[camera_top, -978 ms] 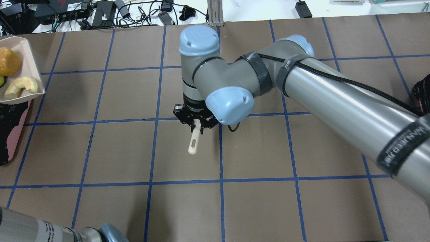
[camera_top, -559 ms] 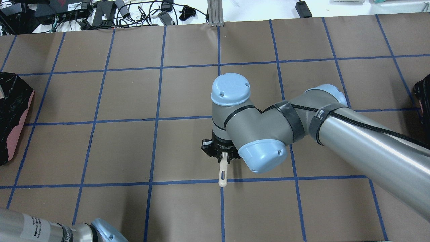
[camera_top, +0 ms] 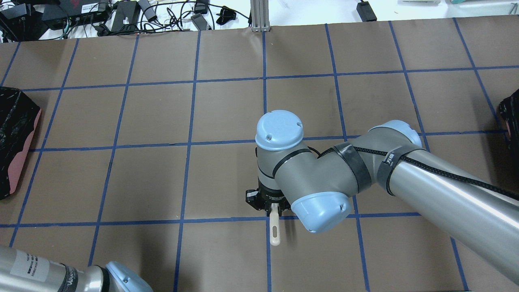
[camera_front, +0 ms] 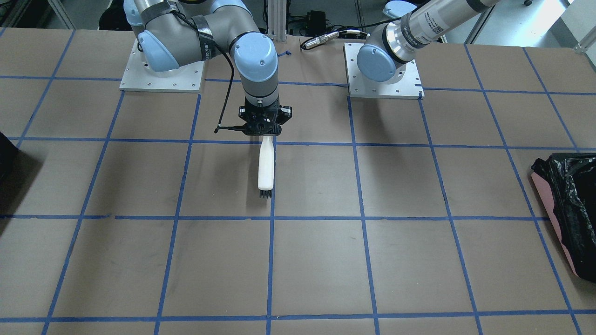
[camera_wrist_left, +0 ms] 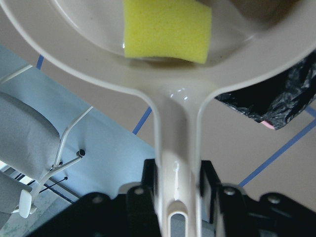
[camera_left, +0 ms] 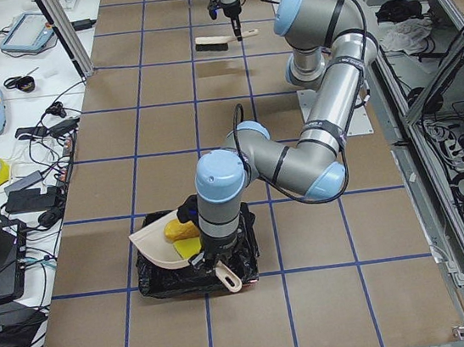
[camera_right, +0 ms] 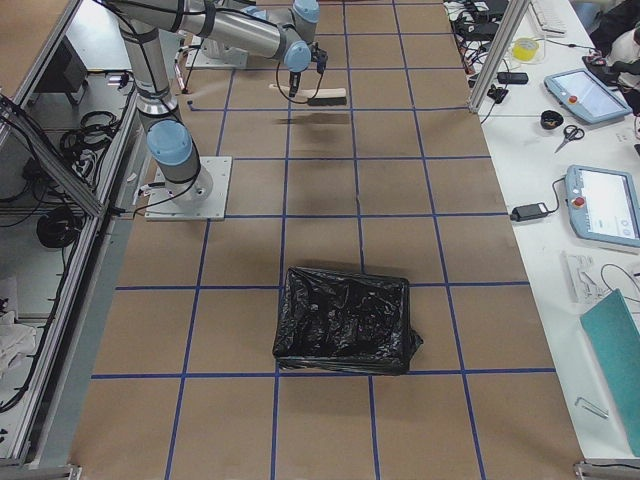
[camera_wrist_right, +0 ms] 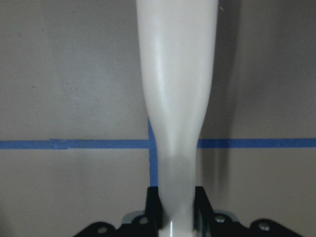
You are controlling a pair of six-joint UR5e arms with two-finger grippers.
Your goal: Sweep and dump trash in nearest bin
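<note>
My left gripper (camera_wrist_left: 177, 182) is shut on the handle of the white dustpan (camera_left: 156, 243), which is tilted over the pink-sided bin (camera_left: 163, 283) lined with a black bag. In the pan lie the orange-brown lump (camera_left: 179, 229) and the yellow-green wedge (camera_wrist_left: 168, 29). The pale cream piece does not show. The bin also shows at the left edge of the overhead view (camera_top: 16, 134) and at the right edge of the front view (camera_front: 570, 200). My right gripper (camera_front: 264, 132) is shut on the white brush (camera_front: 266, 167) near the table's middle, and the brush handle (camera_top: 275, 233) points toward the robot.
A second container lined with a black bag (camera_right: 345, 320) stands at the table's right end, seen as a dark shape at the overhead view's right edge (camera_top: 511, 117). The right arm's wrist (camera_top: 316, 178) hangs over the table's middle. Cables and devices (camera_top: 121, 14) lie beyond the far edge.
The right arm has drawn the brush back toward the robot. The dustpan with the trash has left the overhead view at its left edge.
</note>
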